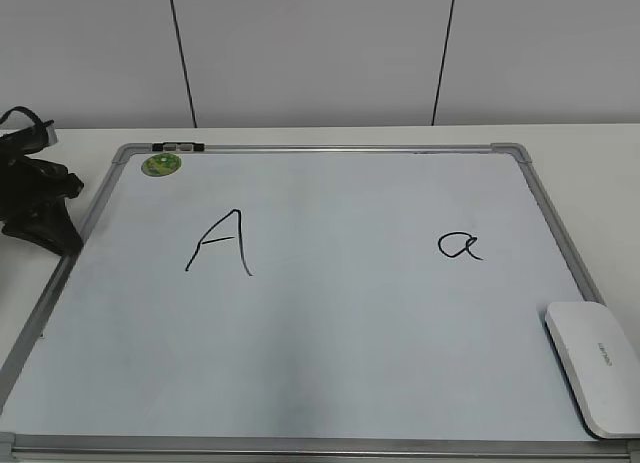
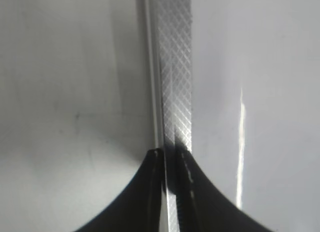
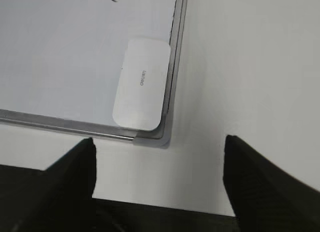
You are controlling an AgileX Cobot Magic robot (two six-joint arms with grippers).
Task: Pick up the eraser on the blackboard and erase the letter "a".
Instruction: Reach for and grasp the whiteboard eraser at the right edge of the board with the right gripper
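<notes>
Eraser (image 1: 593,365) lying flat on the board (image 1: 330,363), tucked into the near right corner, right beside the silver frame (image 1: 555,223) and touching it or almost. Nothing holding it yet. Right gripper (image 3: 159,157) hanging over the table (image 3: 250,66) just off that corner, fingers wide apart and empty, seen only from its own camera. Left gripper (image 2: 169,159) low at the left frame rail, fingers pinched close together with the rail running between them; hard to say if squeezing the rail or just resting there. Small "a" (image 1: 459,245) up the board from the eraser, not far. Big "A" (image 1: 222,243) well off to the left, with a green magnet (image 1: 161,164) in the far left corner. Could go wrong: one finger bumping the frame instead of sliding down beside the eraser, since so little room on that side. Could also skid, being smooth and flat. Plenty of bare board on the eraser's left side and all round the "a", so lots of room for wiping. No need to go anywhere near the "A".
</notes>
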